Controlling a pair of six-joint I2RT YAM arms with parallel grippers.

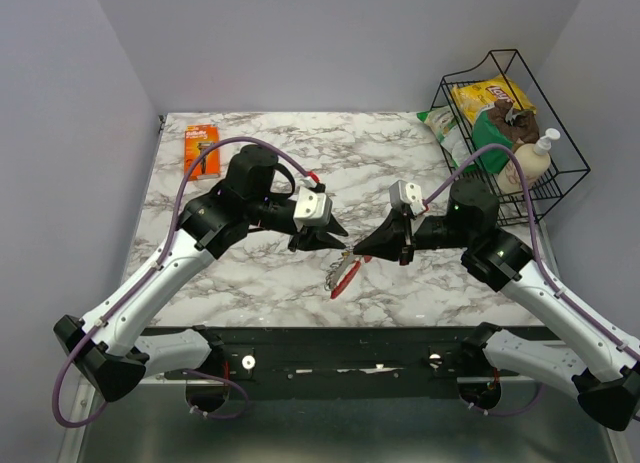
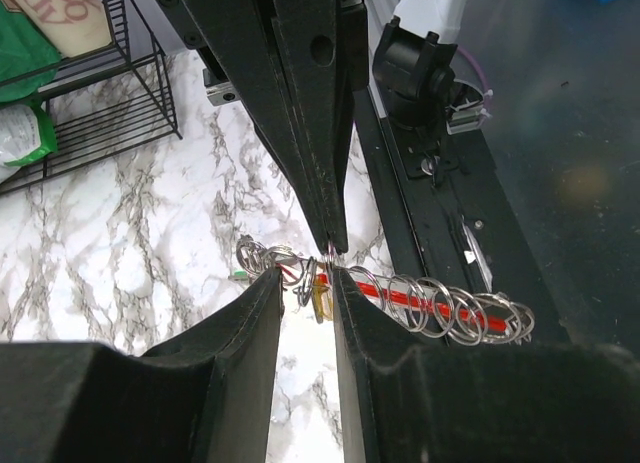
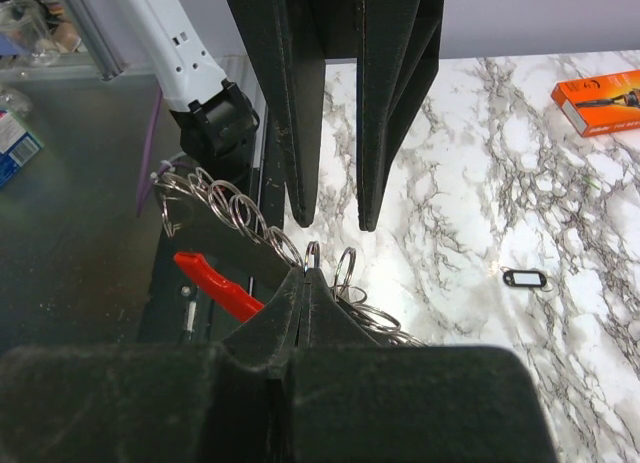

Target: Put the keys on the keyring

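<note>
where everything sits

your claws sit tip to tip over the middle of the worktop (image 1: pixel 265 288), nearer its front edge than its back: left claw (image 1: pixel 322 238) on the left, right claw (image 1: pixel 372 246) on the right. the keys (image 1: pixel 343 273) lie between them and just in front. nothing sits between the left claw's fingers (image 2: pixel 240 343), and the right claw is clamped on a ring of the bunch. the keyring (image 3: pixel 525 278) lies flat on the worktop, apart from the keys, beyond the left claw toward the box (image 1: pixel 200 148) at the far left. the wire basket (image 1: pixel 565 173) stands at the far right corner, with a bottle (image 1: pixel 533 163) and packets (image 1: pixel 490 95) in it.
</note>
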